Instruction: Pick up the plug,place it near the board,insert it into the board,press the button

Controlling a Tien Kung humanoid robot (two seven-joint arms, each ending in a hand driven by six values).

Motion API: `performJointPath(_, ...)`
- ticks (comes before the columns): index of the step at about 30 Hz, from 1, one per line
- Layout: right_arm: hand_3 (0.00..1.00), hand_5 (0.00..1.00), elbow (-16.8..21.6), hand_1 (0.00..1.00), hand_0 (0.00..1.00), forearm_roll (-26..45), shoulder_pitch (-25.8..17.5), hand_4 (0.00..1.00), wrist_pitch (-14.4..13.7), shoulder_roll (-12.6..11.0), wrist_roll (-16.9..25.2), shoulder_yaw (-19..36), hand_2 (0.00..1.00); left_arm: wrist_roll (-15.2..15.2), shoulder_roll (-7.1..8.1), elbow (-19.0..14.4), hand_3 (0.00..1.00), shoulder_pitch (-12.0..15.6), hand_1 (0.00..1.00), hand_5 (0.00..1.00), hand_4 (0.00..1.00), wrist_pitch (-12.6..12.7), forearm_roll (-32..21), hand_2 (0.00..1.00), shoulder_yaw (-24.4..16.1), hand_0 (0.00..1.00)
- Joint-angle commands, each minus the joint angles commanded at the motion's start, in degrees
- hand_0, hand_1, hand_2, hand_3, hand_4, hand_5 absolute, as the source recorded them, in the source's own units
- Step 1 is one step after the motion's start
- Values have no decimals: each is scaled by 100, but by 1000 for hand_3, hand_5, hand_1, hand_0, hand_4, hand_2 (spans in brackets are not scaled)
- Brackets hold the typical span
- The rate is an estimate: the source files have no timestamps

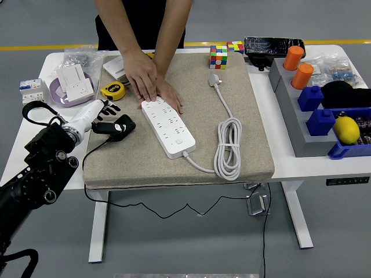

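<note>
- The left hand (110, 124) had let go of a black plug (123, 126) near the mat's left edge.
- The white power strip (168, 127) lay just to its right, its long axis running diagonally toward the near right.
- A person's hands (152, 87) pinned its far end.
- No right arm showed.

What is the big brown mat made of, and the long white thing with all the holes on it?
The mat looks like woven cloth over padding: tan, rough, matte, with thick soft edges. The power strip looks like hard white plastic: smooth, slightly shiny, with crisp moulded edges. Its cable seems rubbery, since it coils in loose loops.
</note>
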Motion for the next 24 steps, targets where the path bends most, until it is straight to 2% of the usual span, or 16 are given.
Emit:
performJointPath(1,818,998,0,914,946,1,-2,998,0,-2,0,-1,836,-10,1,1,943,5,952,827,998,-20,-30,925,-10,866)
performJointPath(2,817,998,0,913,946,1,-5,998,1,-3,0,-3,836,-11,0,3,998,9,998,903,998,-67,-44,998,-26,996)
performJointPath(5,817,998,-2,913,946,5,-10,998,0,-2,-1,-8,836,-41,-9,-14,998,36,998,903,998,-82,-165,998,-108,996)
performJointPath(7,817,998,-1,913,946,3,-8,998,-2,2,-2,-9,836,-80,-33,-77,998,74,998,903,998,13,-390,998,-255,996)
performJointPath(8,817,998,-1,914,946,2,-6,998,-2,4,-2,-10,836,-95,-52,-124,998,97,998,998,998,70,-543,998,-352,998)
performJointPath(10,817,998,-1,914,946,-3,-8,998,-1,11,-3,-1,836,-118,-109,-262,998,173,998,998,998,238,-903,998,-590,998)
performJointPath(13,817,998,0,914,946,-11,-16,998,0,18,-4,8,836,-154,-193,-549,998,339,998,998,998,398,-1631,998,-1020,998)
performJointPath(15,817,998,-2,914,946,-12,-30,998,1,24,-3,18,835,-198,-227,-852,967,506,998,998,998,469,-2152,963,-1335,975)
performJointPath(19,817,998,-9,914,946,-8,-52,998,3,39,-3,31,835,-271,-235,-1369,967,807,998,998,998,521,-3064,963,-1760,975)
performJointPath(20,817,998,-10,914,946,-9,-55,998,3,42,-3,36,834,-279,-231,-1469,858,864,889,998,998,520,-3287,846,-1813,904)
performJointPath(24,817,998,-15,914,946,-13,-68,998,6,64,-3,69,834,-290,-289,-2096,858,1249,889,998,998,500,-4256,846,-2193,904)
